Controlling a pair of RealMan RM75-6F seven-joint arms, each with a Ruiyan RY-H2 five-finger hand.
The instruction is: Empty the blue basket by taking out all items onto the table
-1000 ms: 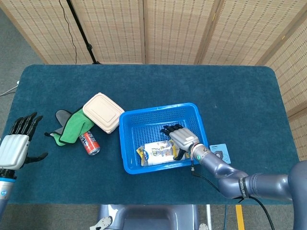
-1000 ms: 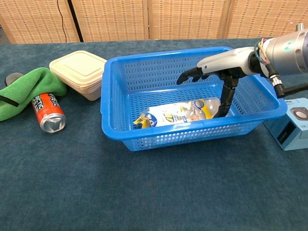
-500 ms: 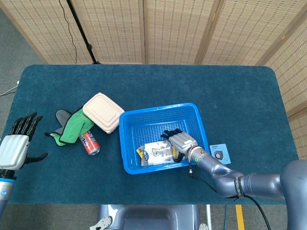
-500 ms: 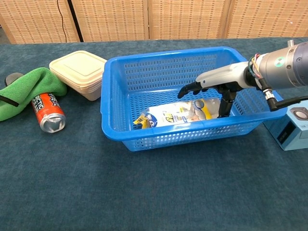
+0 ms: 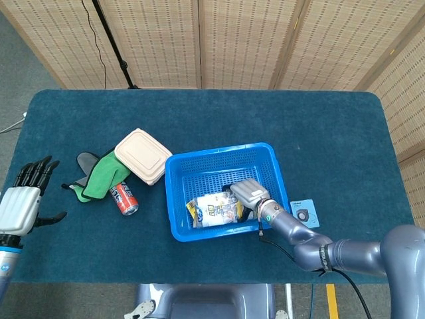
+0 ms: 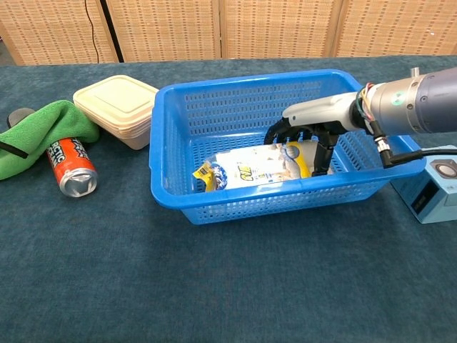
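Note:
The blue basket (image 5: 219,153) (image 6: 285,203) stands right of the table's middle. One item lies in it: a white and yellow snack bag (image 5: 212,210) (image 6: 250,166), its right end tilted up off the floor. My right hand (image 5: 247,193) (image 6: 307,128) is down inside the basket, with dark fingers curled over the bag's right end and gripping it. My left hand (image 5: 23,199) hovers at the table's far left edge, fingers spread, holding nothing; the chest view does not show it.
Left of the basket sit a cream lunch box (image 5: 143,155) (image 6: 118,103), a green cloth (image 5: 99,176) (image 6: 39,132) and a red can (image 5: 124,197) (image 6: 70,166) on its side. A small light-blue box (image 5: 305,214) (image 6: 435,182) lies just right of the basket.
My right hand has dropped lower into the basket and closed its fingers on the bag's right end. The bag has shifted and tipped up. The left hand has stayed still.

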